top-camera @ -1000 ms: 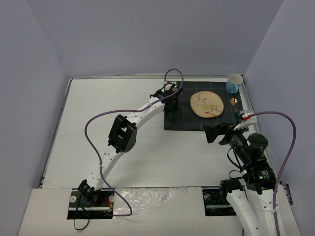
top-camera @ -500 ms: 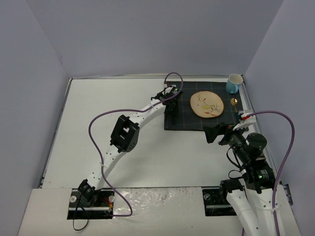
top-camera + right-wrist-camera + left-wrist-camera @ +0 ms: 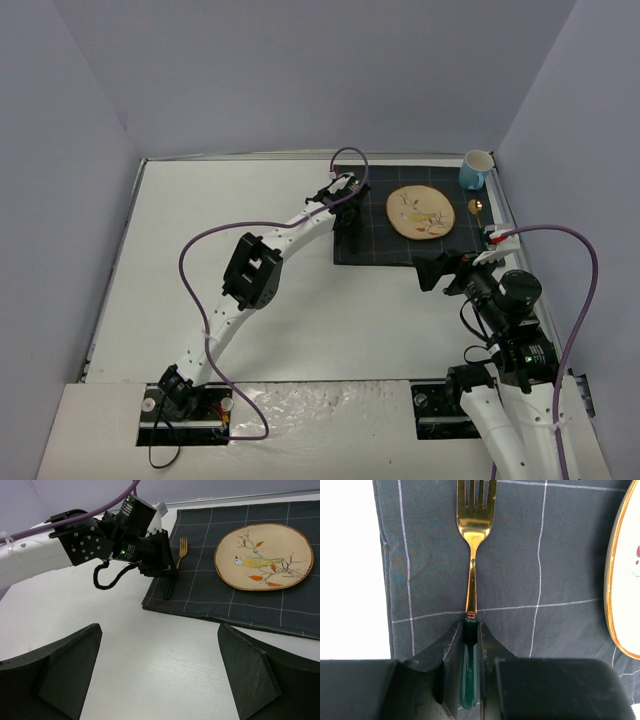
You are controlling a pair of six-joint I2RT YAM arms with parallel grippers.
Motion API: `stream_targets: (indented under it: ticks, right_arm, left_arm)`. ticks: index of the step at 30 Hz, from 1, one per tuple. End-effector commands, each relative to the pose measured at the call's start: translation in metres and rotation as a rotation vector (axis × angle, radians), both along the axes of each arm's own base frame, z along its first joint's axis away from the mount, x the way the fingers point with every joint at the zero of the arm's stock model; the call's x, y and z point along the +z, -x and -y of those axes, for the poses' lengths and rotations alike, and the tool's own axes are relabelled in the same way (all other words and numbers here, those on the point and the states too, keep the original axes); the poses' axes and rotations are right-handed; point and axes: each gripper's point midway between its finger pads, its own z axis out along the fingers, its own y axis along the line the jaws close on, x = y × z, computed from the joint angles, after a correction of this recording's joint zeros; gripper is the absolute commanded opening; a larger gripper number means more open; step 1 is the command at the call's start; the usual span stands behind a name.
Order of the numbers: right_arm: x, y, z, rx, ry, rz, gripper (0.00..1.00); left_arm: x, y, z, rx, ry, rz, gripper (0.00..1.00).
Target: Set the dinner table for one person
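The left gripper point(image 3: 470, 645) pinches the fork point(image 3: 474, 540) by its green handle. Its long axis runs straight up-frame from the jaws, over the mat point(image 3: 545, 555) at the table point(image 3: 170, 200)'s upper right (plate point(image 3: 625, 580) just right). The right gripper point(image 3: 159, 630) hangs spread.

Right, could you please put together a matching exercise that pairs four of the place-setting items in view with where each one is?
Things:
1. gold fork with a dark green handle
2. round cream plate painted with a bird
3. light blue mug
4. small gold spoon

Places:
A. far right corner, beyond the spoon
B. middle of the dark grey checked cloth mat
C. just right of the plate
D. clamped in the left gripper, near the mat's left edge

Pairs: 1-D, 2-B, 3-A, 4-C.
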Motion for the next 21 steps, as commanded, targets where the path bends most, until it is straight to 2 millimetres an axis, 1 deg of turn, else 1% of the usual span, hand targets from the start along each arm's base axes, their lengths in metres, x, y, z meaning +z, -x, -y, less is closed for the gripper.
stream_targets:
  ticks: [1, 3, 6, 8, 12, 14, 16, 18, 21]
  right_arm:
    - [0.015, -0.004, 0.0, -0.005, -0.006, 0.06, 0.98]
    - [0.016, -0.004, -0.001, -0.002, -0.004, 0.062, 0.98]
    - [0.02, -0.003, 0.0, -0.005, 0.001, 0.075, 0.98]
    - [0.021, -0.003, 0.002, -0.014, 0.009, 0.077, 0.98]
    - [0.028, -0.003, 0.01, -0.044, 0.042, 0.093, 0.99]
    - [0.035, -0.002, 0.015, -0.066, 0.068, 0.111, 1.0]
    - [0.039, -0.001, 0.022, -0.103, 0.08, 0.117, 1.0]
    - [0.05, 0.002, 0.026, -0.12, 0.084, 0.143, 1.0]
    - [0.062, 0.004, 0.035, -0.165, 0.099, 0.165, 1.0]
  left_arm:
    - [0.029, -0.003, -0.008, 0.026, 0.004, 0.034, 0.11]
    - [0.03, -0.002, -0.011, 0.021, -0.01, 0.033, 0.16]
    - [0.038, -0.002, -0.014, 0.017, -0.017, 0.048, 0.22]
    - [0.049, -0.002, -0.015, -0.002, -0.024, 0.07, 0.31]
    - [0.091, -0.003, -0.022, -0.019, -0.028, 0.146, 0.45]
    - [0.114, -0.002, -0.027, -0.027, -0.032, 0.187, 0.52]
    - [0.147, 0.0, -0.036, -0.039, -0.038, 0.245, 0.62]
    - [0.173, 0.005, -0.046, -0.051, -0.051, 0.295, 0.71]
    - [0.213, 0.019, -0.07, -0.062, -0.076, 0.374, 0.84]
